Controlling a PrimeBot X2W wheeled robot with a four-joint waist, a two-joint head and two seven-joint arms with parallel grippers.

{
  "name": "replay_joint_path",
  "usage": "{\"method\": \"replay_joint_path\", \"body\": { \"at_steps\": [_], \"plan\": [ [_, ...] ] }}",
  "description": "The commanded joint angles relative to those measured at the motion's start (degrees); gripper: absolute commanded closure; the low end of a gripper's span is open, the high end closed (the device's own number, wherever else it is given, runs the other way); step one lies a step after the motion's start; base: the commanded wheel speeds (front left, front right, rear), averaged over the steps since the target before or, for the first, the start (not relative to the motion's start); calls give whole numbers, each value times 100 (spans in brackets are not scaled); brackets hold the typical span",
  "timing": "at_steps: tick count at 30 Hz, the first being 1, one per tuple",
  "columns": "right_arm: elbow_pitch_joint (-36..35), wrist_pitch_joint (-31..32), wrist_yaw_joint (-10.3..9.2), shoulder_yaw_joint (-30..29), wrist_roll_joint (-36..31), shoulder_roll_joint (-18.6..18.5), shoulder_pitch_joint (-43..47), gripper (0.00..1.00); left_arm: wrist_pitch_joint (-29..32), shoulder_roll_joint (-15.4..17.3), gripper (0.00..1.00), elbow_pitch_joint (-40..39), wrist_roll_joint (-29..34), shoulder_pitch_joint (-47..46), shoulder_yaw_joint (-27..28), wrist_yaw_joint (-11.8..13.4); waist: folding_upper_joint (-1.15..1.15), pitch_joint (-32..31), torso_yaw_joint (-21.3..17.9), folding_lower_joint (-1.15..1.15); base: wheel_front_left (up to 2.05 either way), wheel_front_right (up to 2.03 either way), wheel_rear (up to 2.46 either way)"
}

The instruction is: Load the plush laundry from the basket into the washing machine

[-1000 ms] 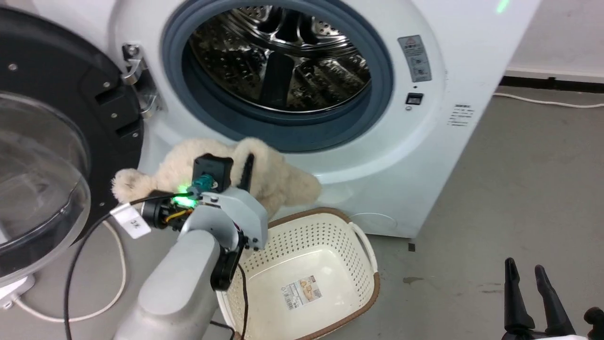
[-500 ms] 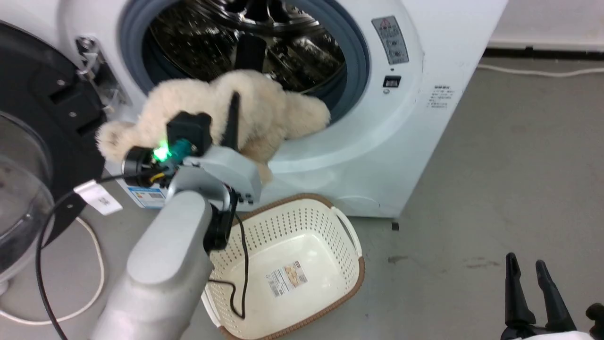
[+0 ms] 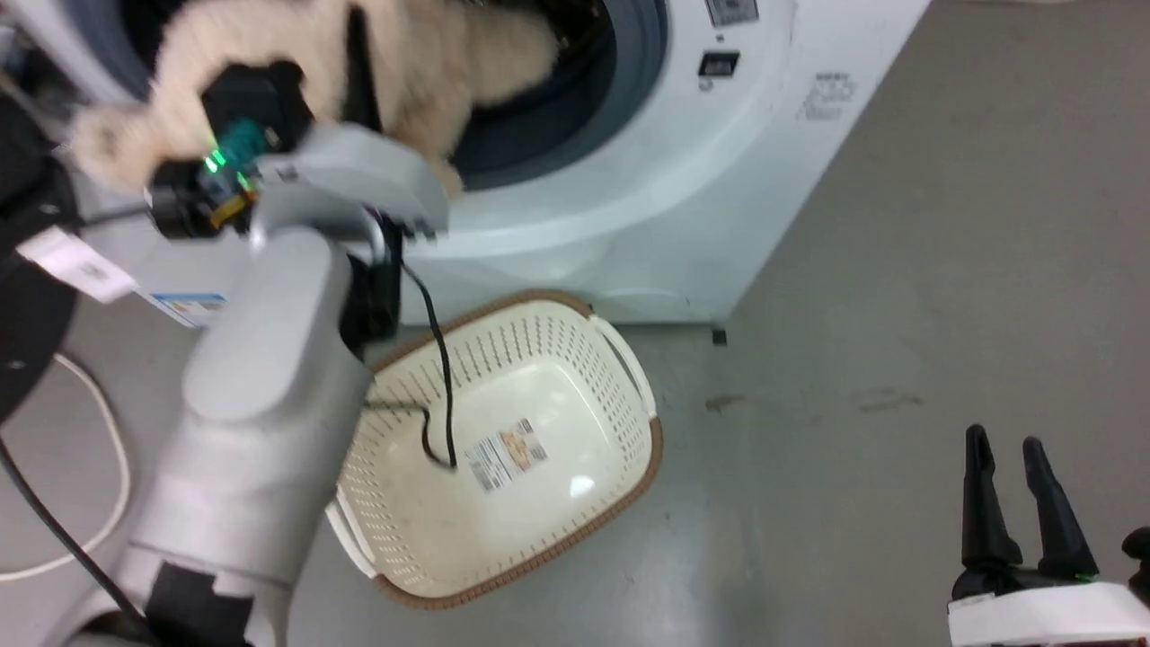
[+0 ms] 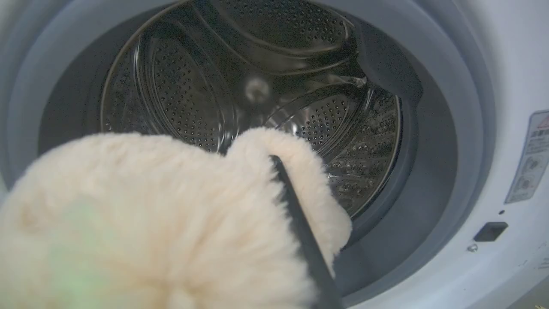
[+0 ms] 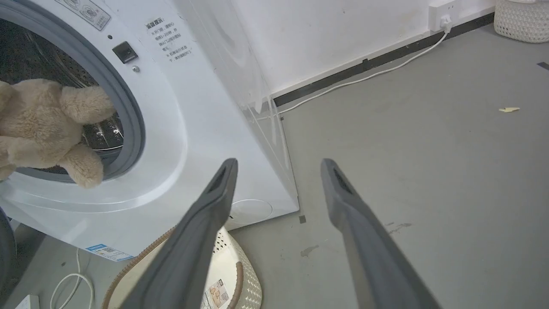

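My left pincer (image 4: 253, 167) is clenched on the fluffy beige plush toy (image 3: 422, 54), holding it at the mouth of the large white front-loading washing machine (image 3: 629, 207), across the grey rubber seal (image 4: 433, 171) and short of the shiny steel drum (image 4: 184, 86). I judge this the delivery step; next I must reach farther in, then let go with no limb draped over the seal. Nearer, the cream perforated plastic basket (image 3: 660, 449) sits on the floor. My right pincer (image 3: 1004, 438) gapes idle, near right. The basket's barcode sticker (image 3: 508, 454) and the washer's printed labels (image 5: 169, 36) are too small to read.
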Motion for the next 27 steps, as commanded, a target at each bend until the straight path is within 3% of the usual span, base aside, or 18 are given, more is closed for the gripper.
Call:
{"method": "replay_joint_path", "body": {
  "at_steps": [1, 27],
  "plan": [
    [-85, -25, 5, -7, 9, -10, -176, 0, -105, 70, 100, 16, -21, -503, 146, 34, 0, 515, -203, -1, 0, 0, 0],
    [-657, -25, 5, 117, 166, -10, -738, 0, -131, 566, 100, 438, 551, -3138, 113, -263, 0, 2456, -729, -1, 0, 0, 0]
  ]
}}
